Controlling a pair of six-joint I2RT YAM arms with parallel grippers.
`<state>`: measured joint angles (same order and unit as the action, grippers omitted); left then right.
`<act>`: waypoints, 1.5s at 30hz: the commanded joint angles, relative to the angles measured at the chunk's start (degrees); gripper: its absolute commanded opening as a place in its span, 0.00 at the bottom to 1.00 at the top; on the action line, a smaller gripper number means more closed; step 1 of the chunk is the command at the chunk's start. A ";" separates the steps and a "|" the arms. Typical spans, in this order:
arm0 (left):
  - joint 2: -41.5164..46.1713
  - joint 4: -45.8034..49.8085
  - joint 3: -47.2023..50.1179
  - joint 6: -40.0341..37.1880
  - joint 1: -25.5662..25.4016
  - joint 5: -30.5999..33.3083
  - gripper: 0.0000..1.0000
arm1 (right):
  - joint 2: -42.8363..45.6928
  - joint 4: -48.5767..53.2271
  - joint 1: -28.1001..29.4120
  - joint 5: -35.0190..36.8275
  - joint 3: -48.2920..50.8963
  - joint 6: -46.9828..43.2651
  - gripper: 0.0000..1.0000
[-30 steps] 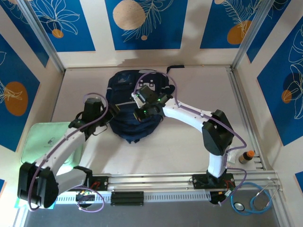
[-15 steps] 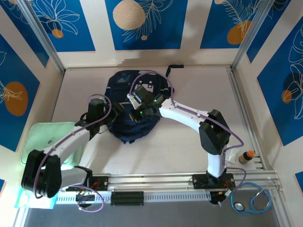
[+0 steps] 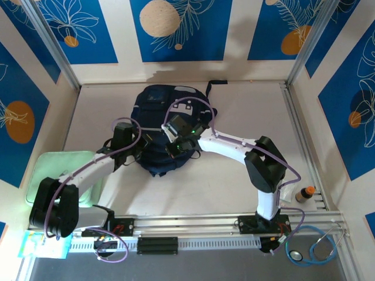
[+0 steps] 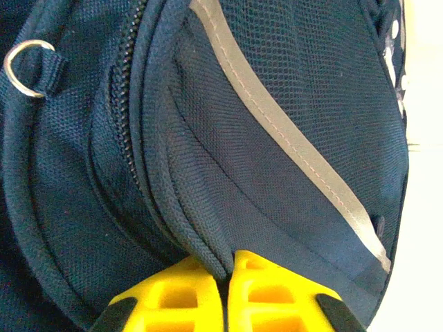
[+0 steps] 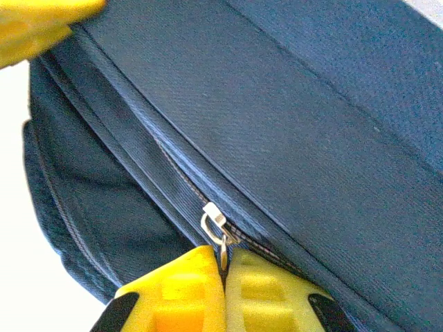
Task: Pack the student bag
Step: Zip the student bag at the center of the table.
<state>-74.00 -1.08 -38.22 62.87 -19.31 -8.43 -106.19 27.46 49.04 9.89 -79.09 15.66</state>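
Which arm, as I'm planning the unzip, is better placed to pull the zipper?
Right, probably: the right pincer is shut on the zipper pull of the student bag. The left pincer pinches a piped seam, which suits bracing the fabric.

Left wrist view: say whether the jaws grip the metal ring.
No: the metal ring sits upper left on the student bag, well apart from the left gripper, which pinches a fabric seam.

Left claw (image 4: 225,277) clamped tight, right claw (image 5: 223,277) clamped too (yellow fingers (image 4: 180,297) pressed together)
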 commanded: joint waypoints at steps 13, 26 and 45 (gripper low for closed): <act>-1.29 4.06 -3.08 -6.49 -0.13 1.76 0.00 | 9.54 1.97 -11.39 5.53 11.41 2.38 0.01; 0.89 21.31 -6.54 -25.31 -0.14 4.76 0.00 | 3.07 7.85 -18.55 3.33 -1.71 -1.56 0.02; -7.87 19.99 -14.07 -29.27 -9.07 -0.45 0.27 | 19.34 7.51 -22.58 3.13 15.07 7.37 0.19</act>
<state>-81.21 14.52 -50.33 36.10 -28.18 -11.77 -90.59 32.95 28.29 8.62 -65.10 20.82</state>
